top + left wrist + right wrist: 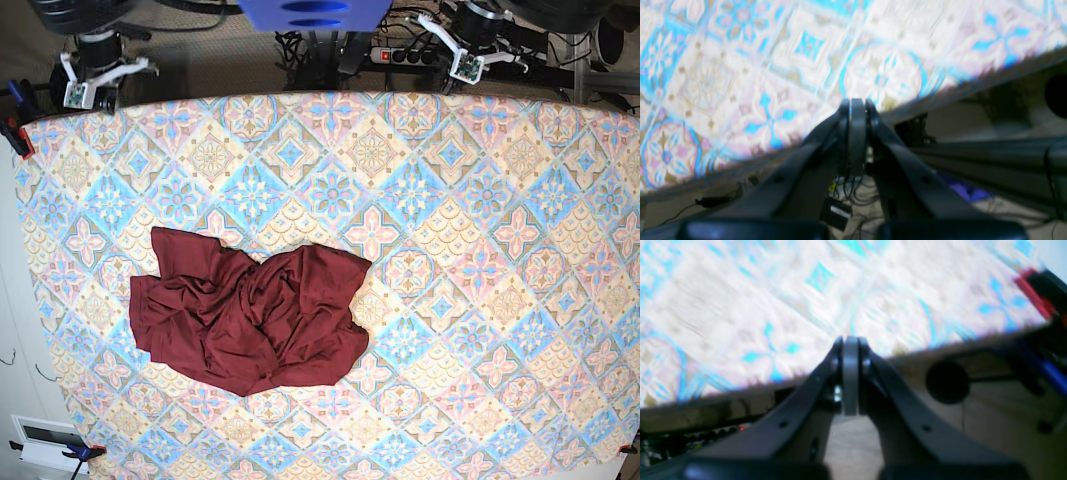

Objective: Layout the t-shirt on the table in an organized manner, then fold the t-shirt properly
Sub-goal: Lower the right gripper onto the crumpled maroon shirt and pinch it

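On the table (480, 200), left of centre, your t-shirt (250, 320) lies crumpled; nothing is laid out or folded yet. Left gripper (857, 103) and right gripper (850, 340) are closed, empty.

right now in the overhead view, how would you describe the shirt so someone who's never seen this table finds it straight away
Start with the wide table covered in a cloth of pastel blue, pink and cream diamond tiles. Look to the left half of the base view, a little below the middle: the t-shirt lies there in a crumpled heap. It is the only plain, dark maroon thing on the patterned surface, with no print.
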{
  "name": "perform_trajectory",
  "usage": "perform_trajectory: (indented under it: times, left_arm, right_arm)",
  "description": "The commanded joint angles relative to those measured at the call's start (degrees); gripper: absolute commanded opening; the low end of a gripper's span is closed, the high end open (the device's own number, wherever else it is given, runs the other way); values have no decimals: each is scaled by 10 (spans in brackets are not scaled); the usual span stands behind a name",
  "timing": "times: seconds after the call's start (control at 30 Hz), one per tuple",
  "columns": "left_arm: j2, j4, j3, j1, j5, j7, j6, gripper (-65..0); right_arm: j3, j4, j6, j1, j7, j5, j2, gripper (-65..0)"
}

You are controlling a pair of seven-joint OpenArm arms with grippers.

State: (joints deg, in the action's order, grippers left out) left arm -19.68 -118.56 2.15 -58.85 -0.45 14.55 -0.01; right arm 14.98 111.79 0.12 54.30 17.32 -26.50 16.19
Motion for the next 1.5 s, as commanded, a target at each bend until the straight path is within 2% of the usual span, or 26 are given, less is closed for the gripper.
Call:
perform_trajectory:
  times: [0.0,0.2,0.43,0.63,0.73,0.83,0.97,1.03,1.27,1.33,1.47]
  left_arm:
    - [-2,-8,0,6,-3,-13,4,-650]
    - [-4,-6,-3,74,-67,-6,4,-650]
    - [-1,-7,-1,200,-115,143,4,-650]
    - [-1,-7,-4,282,-157,184,3,-650]
    - [-1,-6,-3,315,-168,207,3,-650]
    - [-1,-5,-3,330,-187,219,3,-649]
    - [-1,-3,-4,331,-194,219,3,-648]
    - [-1,-2,-4,332,-193,219,3,-637]
    - [-3,3,-4,340,-194,229,4,-485]
    - [-3,3,-4,344,-194,229,4,-463]
    - [-3,3,-3,345,-194,229,4,-459]
  right_arm:
    - [3,9,-3,-3,-5,-3,9,-650]
    - [-21,10,-3,-87,60,-3,11,-650]
    - [-112,10,-3,-194,128,-4,12,-650]
    - [-229,10,-3,-308,202,-4,11,-645]
    - [-294,4,-3,-376,227,-3,9,-608]
    - [-343,-2,-3,-452,232,-3,8,-539]
    - [-376,-53,-5,-518,242,-5,-18,-447]
    - [-380,-94,-5,-538,247,-6,-27,-422]
    - [-379,-217,-5,-550,247,-6,-81,-409]
    - [-377,-244,-5,-573,247,-6,-93,-409]
    - [-377,-272,-5,-604,245,-6,-111,-409]
